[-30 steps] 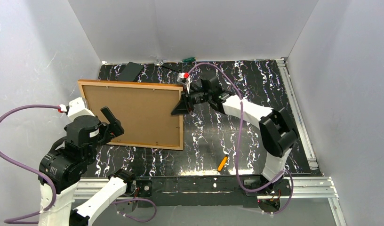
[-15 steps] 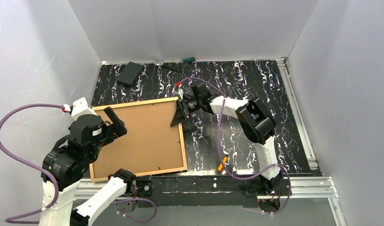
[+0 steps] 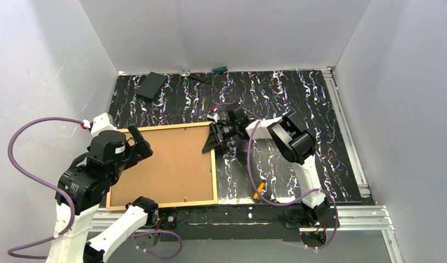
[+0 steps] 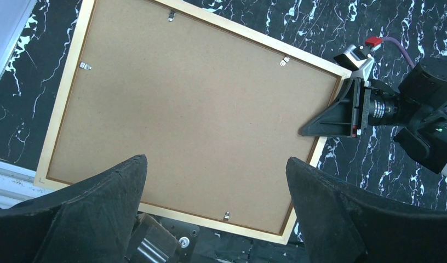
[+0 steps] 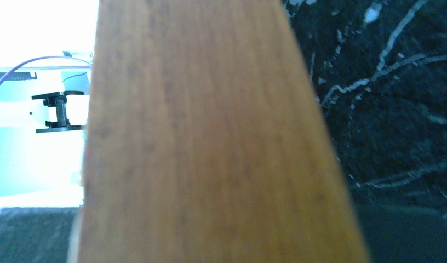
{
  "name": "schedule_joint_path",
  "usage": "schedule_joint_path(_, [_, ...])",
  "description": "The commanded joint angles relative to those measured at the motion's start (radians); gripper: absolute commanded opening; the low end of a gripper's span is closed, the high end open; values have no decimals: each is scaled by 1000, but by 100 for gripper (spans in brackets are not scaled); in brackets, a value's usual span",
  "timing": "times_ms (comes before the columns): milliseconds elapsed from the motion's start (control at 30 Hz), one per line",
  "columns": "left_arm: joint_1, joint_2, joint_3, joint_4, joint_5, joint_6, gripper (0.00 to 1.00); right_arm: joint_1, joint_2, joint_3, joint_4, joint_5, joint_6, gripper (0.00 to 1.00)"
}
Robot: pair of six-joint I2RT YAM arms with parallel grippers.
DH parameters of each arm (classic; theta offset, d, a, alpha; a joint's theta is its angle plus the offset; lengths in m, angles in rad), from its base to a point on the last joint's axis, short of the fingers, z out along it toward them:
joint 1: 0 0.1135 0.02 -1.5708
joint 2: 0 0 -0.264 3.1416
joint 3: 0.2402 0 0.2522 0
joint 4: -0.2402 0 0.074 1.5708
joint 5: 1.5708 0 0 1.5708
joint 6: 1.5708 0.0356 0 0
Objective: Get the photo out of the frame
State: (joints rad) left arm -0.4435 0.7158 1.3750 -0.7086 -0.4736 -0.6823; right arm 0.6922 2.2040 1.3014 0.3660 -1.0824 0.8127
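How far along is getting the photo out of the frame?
Done: the frame lies face down, showing the photo's brown back. In hand: the right hand pinches the frame's right rail near the far corner; the left hand hangs open above. Left: clips sit on the photo's edges; it is not yet out.

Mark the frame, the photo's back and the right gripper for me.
the frame (image 4: 61, 104): left wrist view, wooden rail at image left.
the photo (image 4: 194, 120): left wrist view, middle of its brown board back.
the right gripper (image 4: 311, 127): left wrist view, black fingertip over the frame's far rail.
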Motion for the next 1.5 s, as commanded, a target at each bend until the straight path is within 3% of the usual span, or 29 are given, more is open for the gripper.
schedule_joint_path(0, [-3, 8, -22, -19, -6, -12, 100, -70, -15, -66, 139, 66, 29, 1])
schedule_joint_path(167, [-3, 11, -34, -18, 11, -20, 100, -129, -44, -135, 115, 69, -17, 1])
schedule_joint_path(300, [-3, 24, -39, -14, 28, -31, 100, -115, 9, -10, -97, 65, -136, 1])
schedule_joint_path(433, [-3, 32, -37, -15, 50, -31, 100, -113, 23, 7, -111, 76, -135, 1])
schedule_joint_path(667, [-3, 42, -41, -16, 62, -39, 100, -97, -3, -12, -169, 203, -92, 27])
schedule_joint_path(767, [-3, 50, -44, -16, 74, -45, 100, -82, -47, 32, -364, 341, -158, 42])
schedule_joint_path(867, [-3, 51, -52, -16, 82, -46, 100, -82, -77, 76, -567, 465, -223, 71])
schedule_joint_path(933, [-3, 51, -56, -15, 85, -42, 100, -82, -83, 114, -669, 524, -253, 78])
schedule_joint_path(1067, [-4, 51, -62, -16, 100, -28, 100, -83, -122, 154, -869, 664, -282, 83])
schedule_joint_path(1233, [-3, 45, -101, 8, 171, -25, 100, -76, -268, 92, -1042, 935, -347, 87])
schedule_joint_path(1333, [-3, 43, -151, 56, 244, -4, 100, -27, -374, 74, -1160, 1203, -398, 87])
schedule_joint_path(1467, [-2, 64, -222, 115, 338, 9, 100, 128, -559, -42, -1271, 1598, -371, 90])
